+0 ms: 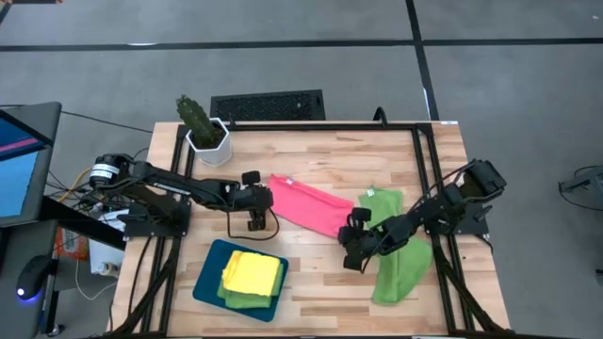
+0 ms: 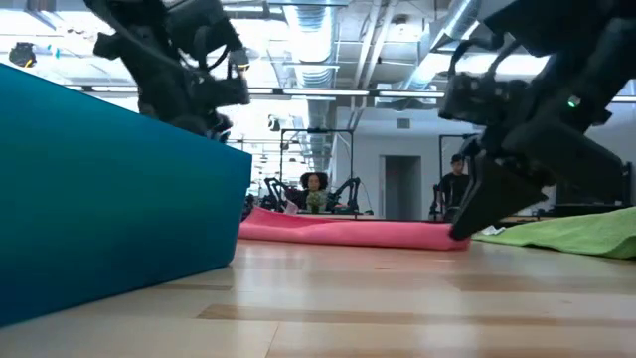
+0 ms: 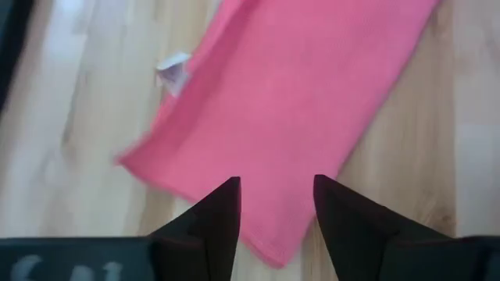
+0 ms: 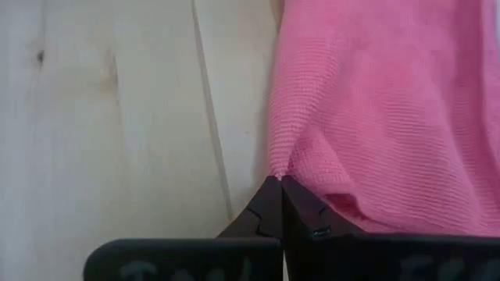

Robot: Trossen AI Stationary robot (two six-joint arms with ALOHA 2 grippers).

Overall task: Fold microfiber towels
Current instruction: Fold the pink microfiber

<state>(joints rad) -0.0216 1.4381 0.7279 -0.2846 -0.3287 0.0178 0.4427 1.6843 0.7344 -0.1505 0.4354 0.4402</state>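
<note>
A pink towel (image 1: 311, 205) lies as a long strip on the table's middle, with a white tag (image 3: 173, 72) near its left end. My left gripper (image 3: 275, 187) is open, its fingers either side of the towel's edge at that end (image 1: 256, 218). My right gripper (image 4: 275, 181) is shut on the towel's right end (image 1: 353, 235). Lime green towels (image 1: 396, 256) lie crumpled at the right. A yellow towel (image 1: 252, 271) lies folded on green ones in the dark teal tray (image 1: 209, 282). My right gripper pinches the pink towel's edge (image 4: 278, 165) between its two fingertips, near the towel's right end. The cloth puckers at the tips. The fingers slant down onto it (image 2: 467, 224), and the towel lies on the table. My left gripper does not touch the towel.
A potted cactus (image 1: 203, 127) stands at the far left corner. A black frame (image 1: 426, 169) runs along the table's edges. The teal tray's wall (image 2: 109, 189) fills the low view's left. Bare wood shows at the near middle (image 1: 325, 287). People sit in the room behind (image 2: 313, 189).
</note>
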